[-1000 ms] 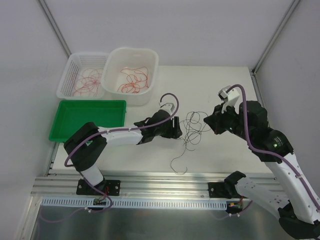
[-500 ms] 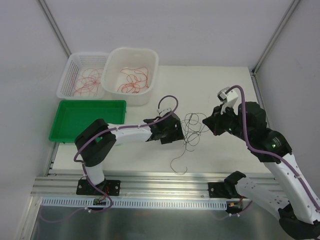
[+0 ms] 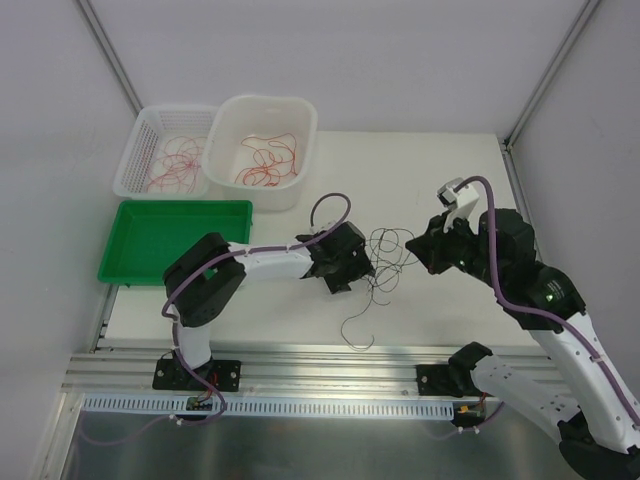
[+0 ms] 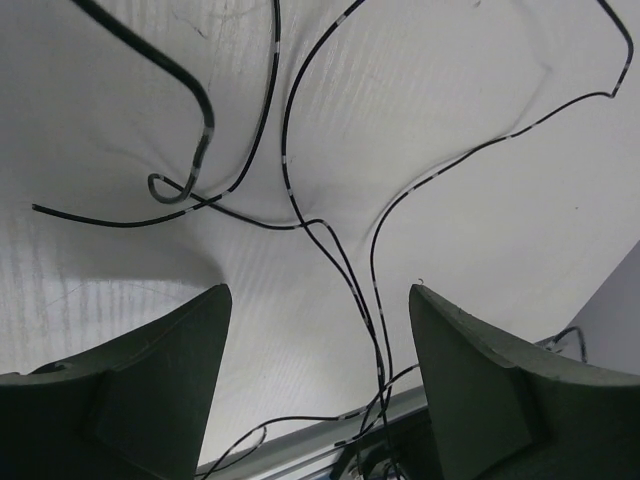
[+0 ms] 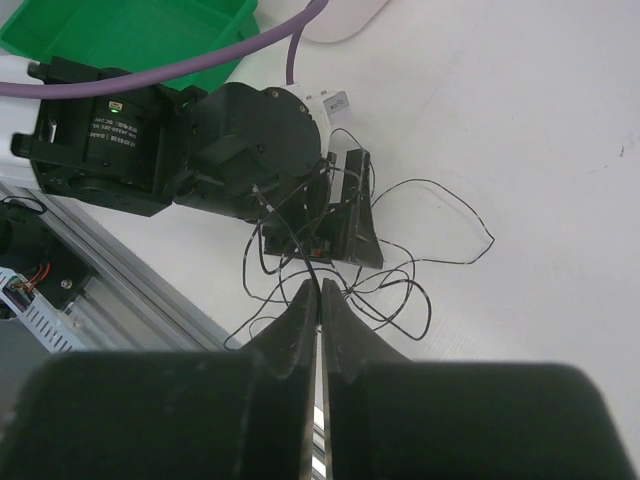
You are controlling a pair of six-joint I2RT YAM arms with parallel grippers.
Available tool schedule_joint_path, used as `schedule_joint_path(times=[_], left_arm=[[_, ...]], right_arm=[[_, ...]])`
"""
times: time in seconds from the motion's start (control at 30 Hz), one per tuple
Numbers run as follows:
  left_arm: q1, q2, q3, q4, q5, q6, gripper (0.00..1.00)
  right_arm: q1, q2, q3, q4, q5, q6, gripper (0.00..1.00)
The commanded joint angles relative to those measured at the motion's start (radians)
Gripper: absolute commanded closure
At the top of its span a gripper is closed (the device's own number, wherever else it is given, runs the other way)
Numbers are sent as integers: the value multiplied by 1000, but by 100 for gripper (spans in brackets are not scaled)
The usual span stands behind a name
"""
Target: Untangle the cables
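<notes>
Left gripper (image 4: 320,295): fingers are set apart, nothing clamped. Black cables (image 3: 388,250) are seen lying on the white table (image 3: 450,170), between and beyond the two fingers.

Right gripper (image 5: 319,292): fingers are pressed together. One black strand is pinched at the tips, as far as the wrist view shows.

The black tangle is spread in loose loops mid-table, between the two grippers. One tail is trailed toward the near edge.

Red cables (image 3: 268,160) are held in the white tub (image 3: 300,120) and the white basket (image 3: 135,170), far left. A green tray (image 3: 130,262) is placed just in front of these.
</notes>
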Motion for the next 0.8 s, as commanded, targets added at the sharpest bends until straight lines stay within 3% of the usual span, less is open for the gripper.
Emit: schedule_joint_path(times=[0.0,0.23,0.33,0.37,0.47,0.5,0.53,0.67,0.77], left_arm=[[-10,26,47,-36,-14,-76,28],[-16,80,80,-60,-11,-113,39],[-21,95,100,-63,-14,-116,53],[-19,100,106,-69,-19,-116,65],[-16,89,105,-83,-62,-102,85],[-15,81,99,-86,-74,-96,96],[-6,69,93,-88,-94,-85,100],[48,13,34,-94,-137,-54,100],[101,-70,-41,-97,-186,-16,100]], right_arm=[[5,-19,-4,46,-27,10,99],[3,-23,-24,66,-33,15,99],[3,-23,-24,72,-39,19,99],[3,-23,-24,70,-41,20,99],[5,-38,-16,55,-25,13,99],[5,-44,-14,40,-6,12,99],[3,-55,-13,32,8,10,99],[3,-96,-7,-29,114,-2,99],[3,-116,-5,-111,315,12,99]])
